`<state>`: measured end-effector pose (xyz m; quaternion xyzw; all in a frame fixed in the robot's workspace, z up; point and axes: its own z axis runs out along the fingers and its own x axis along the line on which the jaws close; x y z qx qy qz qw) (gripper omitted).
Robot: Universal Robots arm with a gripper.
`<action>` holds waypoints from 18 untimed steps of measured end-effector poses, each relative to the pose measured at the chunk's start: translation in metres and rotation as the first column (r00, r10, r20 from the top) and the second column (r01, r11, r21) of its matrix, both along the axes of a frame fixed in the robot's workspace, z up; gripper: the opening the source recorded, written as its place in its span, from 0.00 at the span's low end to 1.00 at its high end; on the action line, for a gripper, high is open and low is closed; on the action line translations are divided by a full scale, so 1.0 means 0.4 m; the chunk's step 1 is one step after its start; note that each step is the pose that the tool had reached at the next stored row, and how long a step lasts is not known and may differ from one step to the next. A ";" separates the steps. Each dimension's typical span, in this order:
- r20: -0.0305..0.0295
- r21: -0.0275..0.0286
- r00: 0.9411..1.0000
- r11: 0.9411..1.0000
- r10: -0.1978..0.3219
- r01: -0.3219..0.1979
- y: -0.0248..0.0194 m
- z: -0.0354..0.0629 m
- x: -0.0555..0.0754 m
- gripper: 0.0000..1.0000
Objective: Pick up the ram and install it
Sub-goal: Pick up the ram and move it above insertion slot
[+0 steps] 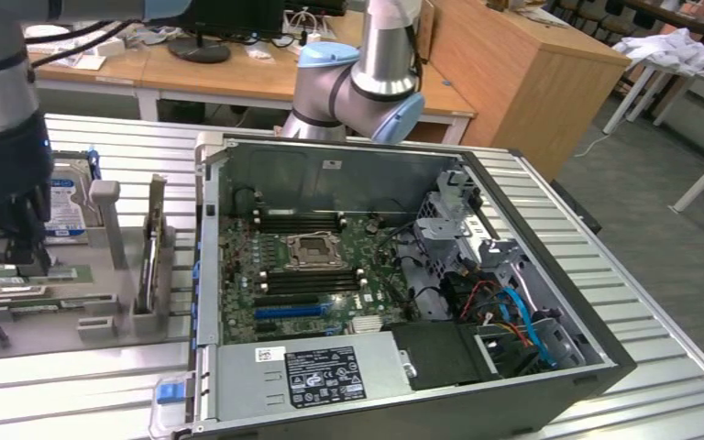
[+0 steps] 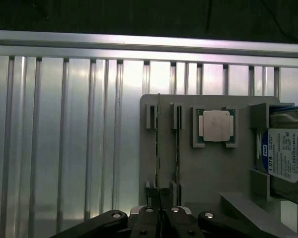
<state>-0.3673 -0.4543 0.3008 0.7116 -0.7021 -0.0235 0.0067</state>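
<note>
Gripper [image 2: 160, 215]: black two-finger tool, jaws drawn together on the top edge of the ram [image 2: 158, 148], a long thin green circuit-board stick standing on edge. Location: in the air above the outermost slot of the flat grey plastic fixture tray [image 2: 208, 168], next to the tray's long side. The stick has lifted clear of its slot. A second green stick [image 2: 178, 148] stands in the neighbouring slot of the tray. The square silver processor chip [image 2: 216, 126] and the silver blue-labelled hard drive [image 2: 288, 158] sit further across the tray.

Handling, by judgement: light, stiff along its length, but thin and brittle. It would not tolerate twisting or a sideways load. Best hold is the bare top edge at mid-length, flat faces between the fingers, clear of the chips and the contact edge.

Open black computer case [image 1: 327, 170] lies just beside the tray, on the exterior view's right.
</note>
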 end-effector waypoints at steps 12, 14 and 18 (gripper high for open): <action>0.000 0.000 1.000 1.000 0.000 0.000 0.000 0.081 0.000 0.12; 0.000 0.000 1.000 1.000 0.000 0.000 0.000 0.096 0.000 0.12; 0.000 0.000 1.000 1.000 0.000 0.000 0.000 0.131 0.000 0.12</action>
